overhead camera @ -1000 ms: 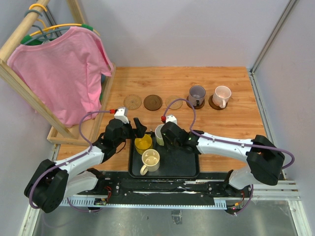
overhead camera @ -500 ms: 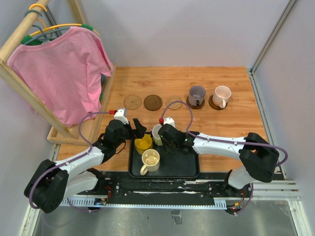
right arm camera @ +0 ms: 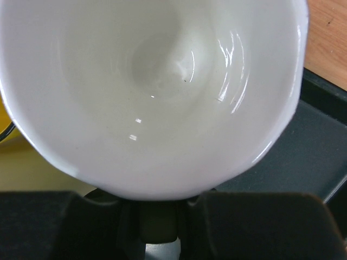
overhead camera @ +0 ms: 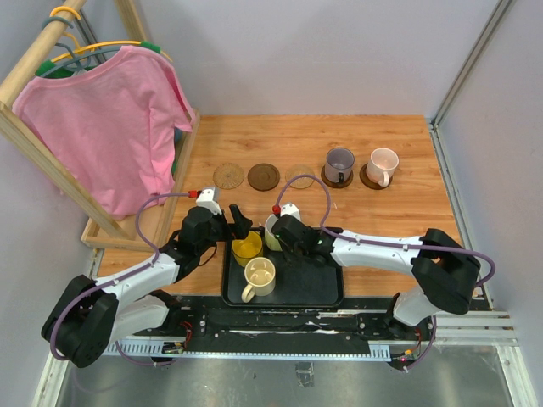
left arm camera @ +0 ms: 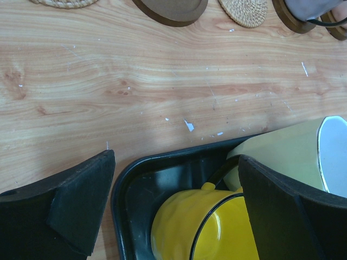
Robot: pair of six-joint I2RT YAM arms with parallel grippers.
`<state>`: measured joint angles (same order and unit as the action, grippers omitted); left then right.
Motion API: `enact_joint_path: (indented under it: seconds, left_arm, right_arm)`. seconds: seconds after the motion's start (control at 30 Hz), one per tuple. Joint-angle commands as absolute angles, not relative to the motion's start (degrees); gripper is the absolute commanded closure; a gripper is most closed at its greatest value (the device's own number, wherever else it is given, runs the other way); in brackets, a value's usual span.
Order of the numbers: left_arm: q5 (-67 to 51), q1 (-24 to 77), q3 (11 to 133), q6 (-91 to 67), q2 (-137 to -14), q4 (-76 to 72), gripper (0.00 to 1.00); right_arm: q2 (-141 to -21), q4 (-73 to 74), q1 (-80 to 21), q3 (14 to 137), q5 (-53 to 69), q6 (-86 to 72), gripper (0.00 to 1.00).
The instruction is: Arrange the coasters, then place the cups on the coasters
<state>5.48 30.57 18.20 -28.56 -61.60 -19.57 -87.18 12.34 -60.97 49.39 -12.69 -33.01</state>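
Observation:
My right gripper (right arm camera: pixel 157 230) is shut on the handle of the whitish-green cup (right arm camera: pixel 157 86), whose open mouth fills the right wrist view; from above the cup (overhead camera: pixel 273 229) stands at the back of the black tray (overhead camera: pixel 322 292). My left gripper (left arm camera: pixel 179 211) is open, its fingers (left arm camera: pixel 81 206) astride the yellow cup (left arm camera: pixel 217 227) in the tray's back left corner, not touching it. A cream cup (overhead camera: pixel 260 275) stands in the tray. On the far side, a greyish-purple cup (overhead camera: pixel 339 161) and a pale pink cup (overhead camera: pixel 383 163) sit on dark coasters (overhead camera: pixel 327 178). Three bare coasters (overhead camera: pixel 263 176) lie in a row to their left.
A wooden rack with a pink shirt (overhead camera: pixel 110 127) stands at the back left, its base frame (overhead camera: pixel 127 229) beside my left arm. A metal post and wall (overhead camera: pixel 475 76) bound the right side. The tray sits at the near table edge between both arms.

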Motion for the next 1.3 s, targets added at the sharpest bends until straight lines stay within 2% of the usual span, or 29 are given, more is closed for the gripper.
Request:
enact_joint_path:
  seconds: [0.0, 0.37, 0.6, 0.97, 1.27]
  left_arm:
    - [6.3, 31.1, 17.8, -28.7, -61.0, -20.7, 0.0]
    - [6.2, 31.1, 17.8, -28.4, -60.6, -20.6, 0.0]
    - [6.0, 31.1, 18.4, -27.7, -60.5, -20.6, 0.0]
    - [6.5, 31.1, 18.3, -26.9, -60.4, -20.0, 0.0]
    - [6.6, 31.2, 19.3, -26.1, -63.6, -21.5, 0.0]
  right_arm:
    - [-86.5, 14.8, -62.2, 50.6, -14.6, -32.3, 0.99]
    - [-81.6, 27.4, -63.6, 58.9, -25.0, -31.8, 0.99]
    - [-83.0, 30.8, -62.8, 66.4, -33.9, -30.4, 0.99]
    - [-84.9, 22.3, -58.0, 66.4, -32.5, -25.9, 0.99]
    - [-86.0, 11.9, -49.7, 64.0, -30.1, -24.6, 0.99]
